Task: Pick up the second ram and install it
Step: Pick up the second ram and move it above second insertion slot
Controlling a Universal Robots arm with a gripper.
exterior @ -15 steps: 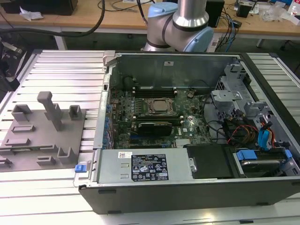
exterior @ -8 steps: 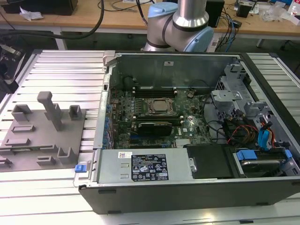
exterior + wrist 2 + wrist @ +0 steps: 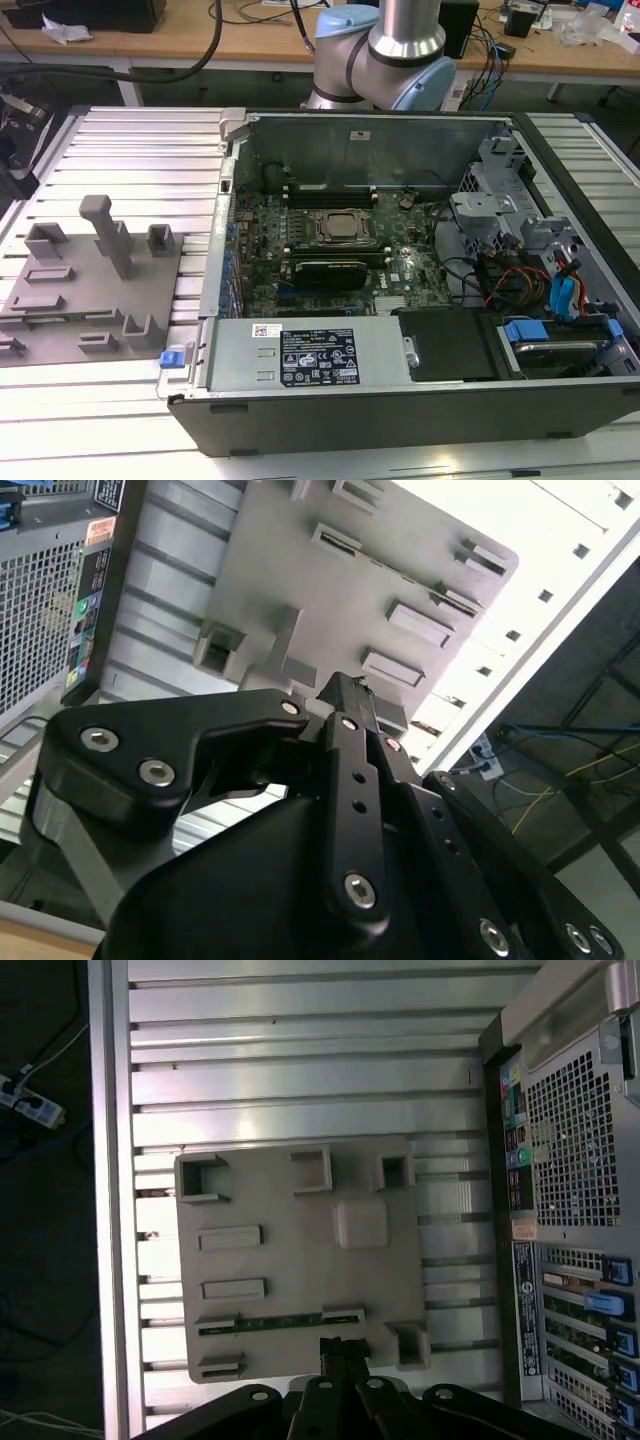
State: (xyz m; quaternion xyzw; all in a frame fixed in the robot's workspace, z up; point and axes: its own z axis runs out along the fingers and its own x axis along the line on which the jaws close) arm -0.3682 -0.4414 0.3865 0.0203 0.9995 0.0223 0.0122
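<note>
The second ram (image 3: 280,1320) is a thin green stick lying between two small holders on the grey fixture plate (image 3: 290,1260). In the first wrist view my gripper (image 3: 340,1346) hangs well above the plate's edge, just beside the stick in the picture and apart from it. Its black fingers (image 3: 345,695) are shut together with nothing between them. In the exterior view the same plate (image 3: 60,295) lies on the ribbed table to the left of the open computer case (image 3: 400,400).
Inside the case sit the motherboard with the CPU socket (image 3: 338,228), memory slots (image 3: 330,190) on either side of it, loose cables (image 3: 520,280) and a power supply (image 3: 300,355). A tall grey post (image 3: 108,232) and several box holders rise from the plate. The arm's base (image 3: 385,55) stands behind the case.
</note>
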